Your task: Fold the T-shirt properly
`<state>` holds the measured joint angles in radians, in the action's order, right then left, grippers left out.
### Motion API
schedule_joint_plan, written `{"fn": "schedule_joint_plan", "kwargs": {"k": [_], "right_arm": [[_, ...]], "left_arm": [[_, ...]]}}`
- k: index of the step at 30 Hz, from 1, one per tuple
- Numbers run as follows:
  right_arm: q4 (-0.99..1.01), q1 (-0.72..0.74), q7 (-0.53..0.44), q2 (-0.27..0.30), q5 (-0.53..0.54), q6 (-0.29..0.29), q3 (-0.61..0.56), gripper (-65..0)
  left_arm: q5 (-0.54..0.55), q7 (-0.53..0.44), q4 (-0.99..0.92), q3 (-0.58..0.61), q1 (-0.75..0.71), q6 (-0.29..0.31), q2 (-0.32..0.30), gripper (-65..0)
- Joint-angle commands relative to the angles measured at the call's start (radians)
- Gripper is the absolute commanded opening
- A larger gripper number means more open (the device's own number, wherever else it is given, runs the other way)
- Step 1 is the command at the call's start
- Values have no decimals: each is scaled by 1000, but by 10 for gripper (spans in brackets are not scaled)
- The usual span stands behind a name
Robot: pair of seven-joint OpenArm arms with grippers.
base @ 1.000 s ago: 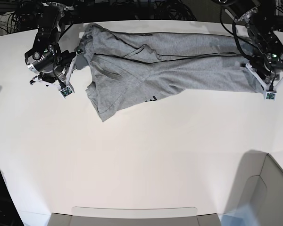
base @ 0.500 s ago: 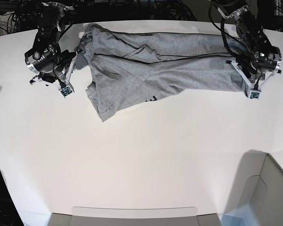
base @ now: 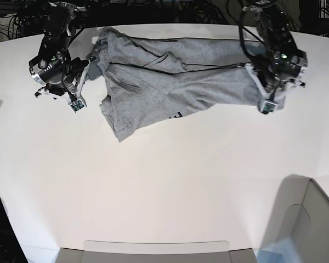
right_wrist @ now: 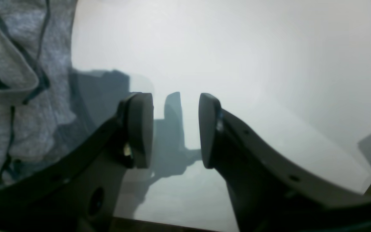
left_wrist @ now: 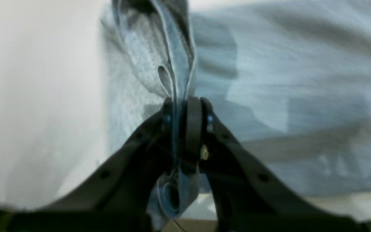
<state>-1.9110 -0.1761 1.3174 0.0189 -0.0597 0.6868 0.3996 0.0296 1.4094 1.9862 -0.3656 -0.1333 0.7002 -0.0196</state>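
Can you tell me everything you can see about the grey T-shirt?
The T-shirt is heather-grey, soft-looking cotton with dark seam edges. It lies crumpled and partly folded over itself along the far side of the white table, stretched sideways. A bit of black lettering peeks out at its near edge. The left gripper is shut on a bunched fold at one end. The right gripper is open beside the other end, holding nothing.

On the T-shirt (base: 170,82) a small part of black lettering shows at the lower edge of the cloth, but it is mostly folded under and cannot be read. In both wrist views the cloth shows no letters. No other label, brand or number can be read.
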Motion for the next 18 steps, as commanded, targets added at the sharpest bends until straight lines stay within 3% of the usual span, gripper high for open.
{"fn": "schedule_joint_plan", "kwargs": {"k": [1,18], "right_arm": [[-17,10,-3,5,-4,11,0,-410],[-17,10,-3,5,-4,11,0,-410]], "left_arm": [[5,-13,20,7,7,-2,7,-650],[10,-13,15,17,47,-2,132,-650]]}}
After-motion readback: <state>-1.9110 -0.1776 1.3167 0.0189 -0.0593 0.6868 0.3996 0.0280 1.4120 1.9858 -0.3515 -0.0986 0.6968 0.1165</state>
